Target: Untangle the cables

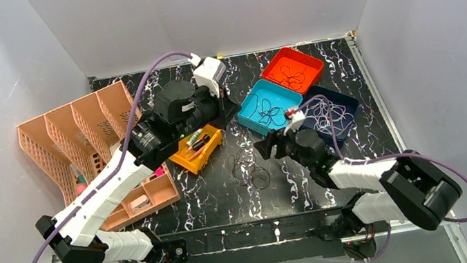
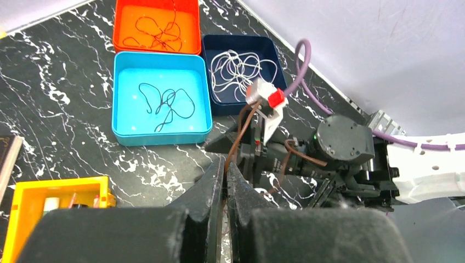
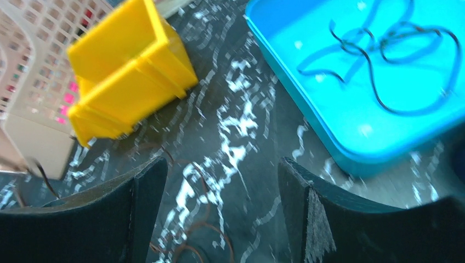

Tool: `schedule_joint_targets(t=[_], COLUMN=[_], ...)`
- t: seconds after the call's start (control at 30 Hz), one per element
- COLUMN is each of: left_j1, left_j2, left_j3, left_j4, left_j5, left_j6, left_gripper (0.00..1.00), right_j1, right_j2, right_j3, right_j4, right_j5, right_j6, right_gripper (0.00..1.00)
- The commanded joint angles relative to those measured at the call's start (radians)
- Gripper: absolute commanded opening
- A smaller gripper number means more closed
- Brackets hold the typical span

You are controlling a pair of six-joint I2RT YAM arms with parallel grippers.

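A loose tangle of thin dark cables (image 1: 250, 169) lies on the black marble table between the two arms. Brown loops of it (image 3: 204, 226) show on the table between and below the fingers of my right gripper (image 3: 222, 164), which is open and empty just above them. My left gripper (image 2: 226, 161) is shut, raised near the teal tray and pointing at the right arm (image 2: 340, 142); a brown cable is held between its fingers. Sorted cables lie in trays: dark (image 2: 170, 104) in teal, white (image 2: 236, 68) in navy, reddish (image 2: 156, 33) in orange.
Teal tray (image 1: 247, 99), orange tray (image 1: 272, 61) and navy tray (image 1: 341, 96) sit together at the back right. A yellow bin (image 1: 198, 149) holding small items lies left of the tangle. A peach divided organizer (image 1: 78, 140) fills the left side. White walls enclose the table.
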Motion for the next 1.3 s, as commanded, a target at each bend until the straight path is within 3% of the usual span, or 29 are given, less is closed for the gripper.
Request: schedule_joint_targets(t=[0.0,0.2,0.3,0.43,0.73,0.97,1.13,1.27], left_j1=[-0.004,-0.003,-0.003,-0.002,-0.003,-0.002,-0.002,-0.003], left_j2=[-0.035,-0.014,-0.01,-0.007,0.001,0.007,0.018,0.035], left_j3=[0.076,0.136,0.147,0.153,0.169,0.188,0.227,0.277], left_j4=[-0.031,-0.04,-0.039,-0.038,-0.032,-0.029,-0.025,-0.019], left_j5=[-0.03,-0.037,-0.034,-0.029,-0.002,0.032,0.047,0.051], left_j6=[0.03,0.057,0.06,0.062,0.057,0.048,0.049,0.052], left_gripper=[0.0,0.0,0.0,0.0,0.0,0.0,0.0,0.0], right_j1=[0.001,0.002,0.001,0.001,0.001,0.001,0.0,0.001], right_j2=[-0.123,-0.392,-0.523,-0.581,-0.332,-0.103,0.029,0.076], right_j3=[-0.082,-0.148,-0.167,-0.148,0.059,0.177,0.211,0.184], right_j4=[-0.035,-0.113,-0.07,0.027,0.219,0.319,0.363,0.369], right_j5=[0.1,0.024,-0.093,-0.203,-0.336,-0.309,-0.381,-0.39], right_j6=[-0.041,-0.103,-0.166,-0.215,-0.207,-0.189,-0.121,-0.08], right_gripper=[0.81,0.81,0.81,0.82,0.82,0.75,0.6,0.42])
